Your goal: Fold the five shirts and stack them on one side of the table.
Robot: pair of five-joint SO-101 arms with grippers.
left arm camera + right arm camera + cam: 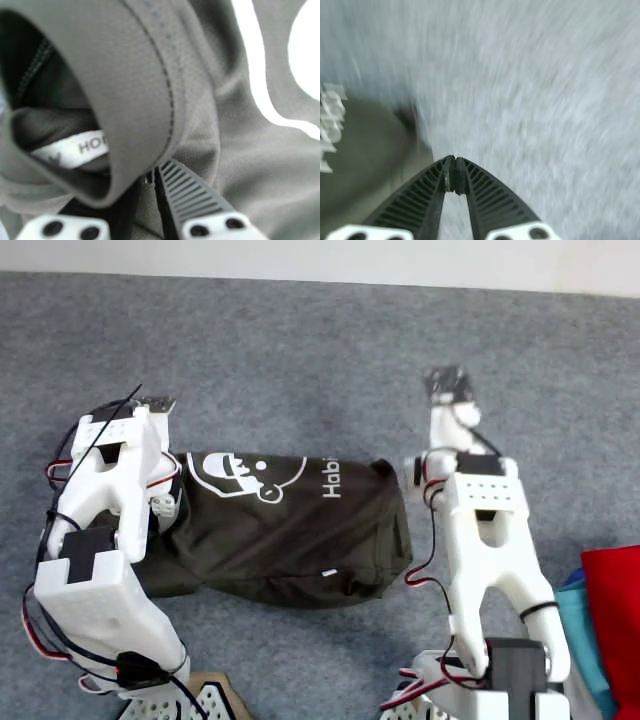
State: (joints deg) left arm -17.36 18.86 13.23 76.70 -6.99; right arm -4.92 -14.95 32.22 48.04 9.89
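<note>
Dark shirt (pixel 290 540) lies mid-table (pixel 300 340), part-folded, not yet stacked. L gripper (pixel 152 175) is closed at its collar (pixel 135 100), prob. pinching it. R gripper (pixel 454 176) is closed on nothing, just past the shirt's edge. Red shirt (pixel 615 610) + teal shirt (pixel 578 625) are piled well off to its right-arm side. So approx. 2 done, 3 left.

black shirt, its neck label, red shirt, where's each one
black shirt (pixel 290 540), high view, middle of its folded body
neck label (pixel 70 150), left wrist view, middle of the white strip
red shirt (pixel 615 605), high view, middle of the visible red cloth
</note>
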